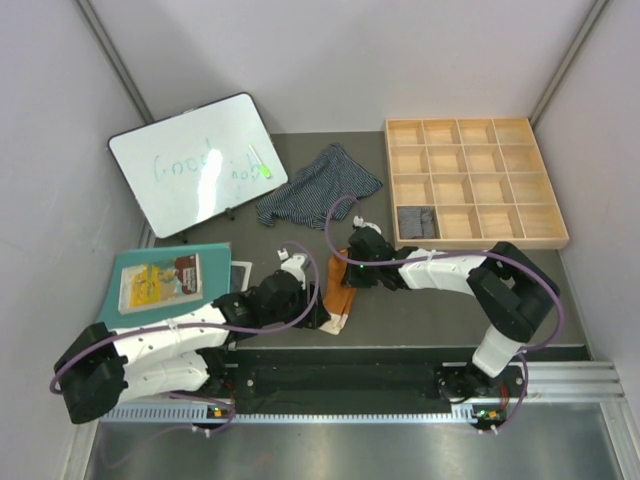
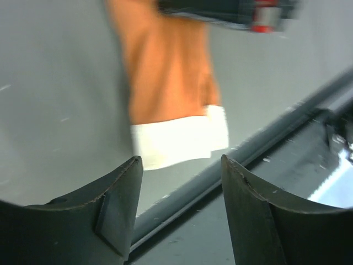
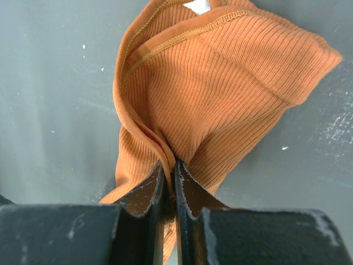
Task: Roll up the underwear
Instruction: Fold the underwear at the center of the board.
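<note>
Right gripper (image 3: 171, 171) is clamped tight on a fold of the rust-orange pair (image 3: 220, 94), which lies lower centre in the top view. Left gripper (image 2: 181, 163) is spread wide and empty, just short of the cream waistband (image 2: 179, 138). Navy striped pair (image 1: 320, 185) upper centre. Grey pair (image 1: 416, 220) sits in a wooden tray (image 1: 495, 222) compartment, probably rolled.

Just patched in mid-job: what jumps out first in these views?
The rust-orange underwear at the near edge, pinched by the shut right gripper, with the open left gripper facing its cream waistband. Next, the wooden tray at far right holding a grey roll, and the navy striped pair lying loose beside the whiteboard.
</note>
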### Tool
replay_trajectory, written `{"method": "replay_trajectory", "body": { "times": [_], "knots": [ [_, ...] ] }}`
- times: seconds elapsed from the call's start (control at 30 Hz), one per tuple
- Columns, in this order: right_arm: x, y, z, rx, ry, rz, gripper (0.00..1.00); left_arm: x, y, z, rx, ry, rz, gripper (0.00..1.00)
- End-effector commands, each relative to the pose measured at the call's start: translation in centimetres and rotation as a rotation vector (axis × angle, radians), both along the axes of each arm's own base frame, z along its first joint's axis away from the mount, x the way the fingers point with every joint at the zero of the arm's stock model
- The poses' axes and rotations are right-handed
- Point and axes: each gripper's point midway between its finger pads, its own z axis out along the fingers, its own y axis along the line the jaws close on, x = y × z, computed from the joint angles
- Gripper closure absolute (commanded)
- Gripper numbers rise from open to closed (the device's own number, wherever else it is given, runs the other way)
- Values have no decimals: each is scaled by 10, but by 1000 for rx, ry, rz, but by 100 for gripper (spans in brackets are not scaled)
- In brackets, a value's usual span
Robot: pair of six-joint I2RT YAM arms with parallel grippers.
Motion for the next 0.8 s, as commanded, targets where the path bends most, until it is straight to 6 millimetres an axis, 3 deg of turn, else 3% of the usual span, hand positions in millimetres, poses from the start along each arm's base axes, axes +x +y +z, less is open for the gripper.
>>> {"method": "replay_trajectory", "body": {
  "times": [0.0,0.4,0.77],
  "knots": [
    [6,-6,-13,-36,-11,-14,100,18,20,-10,65,-6,136,37],
    [4,-3,-16,-24,1,-3,100,24,6,-21,-33,11,166,41],
    [3,-1,-15,-16,-2,1,100,5,-10,-45,-87,129,99,55]
  ]
}}
